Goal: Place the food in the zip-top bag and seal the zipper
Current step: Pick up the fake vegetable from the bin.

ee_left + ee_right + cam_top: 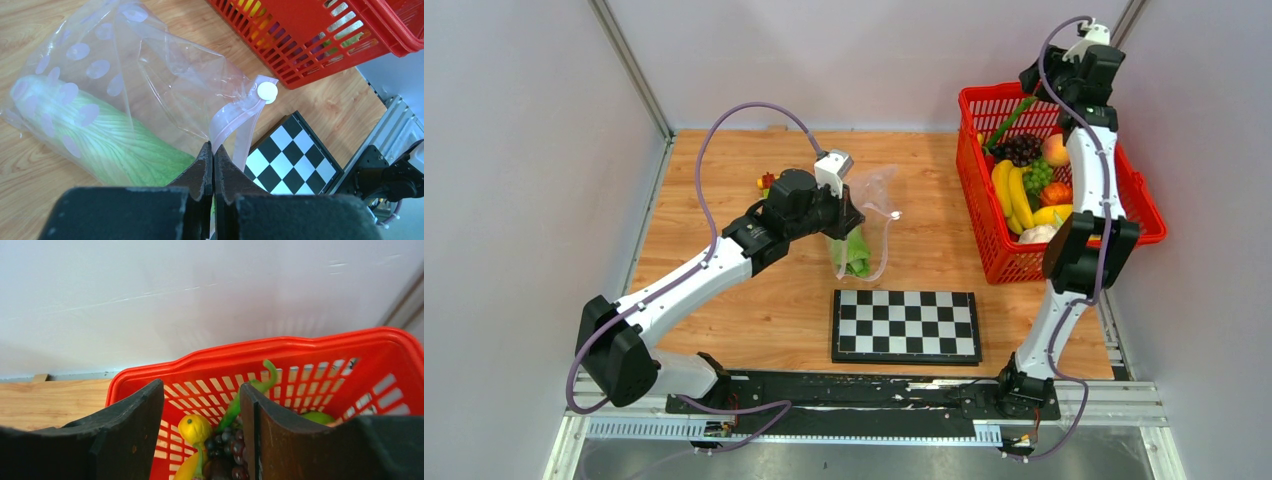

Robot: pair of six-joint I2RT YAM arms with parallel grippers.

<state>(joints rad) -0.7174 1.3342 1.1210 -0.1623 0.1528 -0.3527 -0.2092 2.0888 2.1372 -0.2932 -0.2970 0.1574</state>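
Just past the chessboard (905, 325) on the counter (754, 300), the left pincer (213, 150) is pinching the pink zipper (235, 112) of the zip-top bag (165, 60), which is holding a lettuce (115, 145). Farther back, the right pincer (201, 390) is hanging spread over the red basket (300, 347) carrying dark grapes (225, 447) and a green pod (235, 407).

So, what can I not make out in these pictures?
Left wrist view: the left gripper, shut on the zipper, hides the near end of the lettuce.
Top view: where that gripper meets the zip-top bag is hidden under its own wrist.
Top view: a small red-and-yellow thing behind the left arm is too small to name.
Right wrist view: the right gripper and the bottom edge cut off most of the red basket inside.
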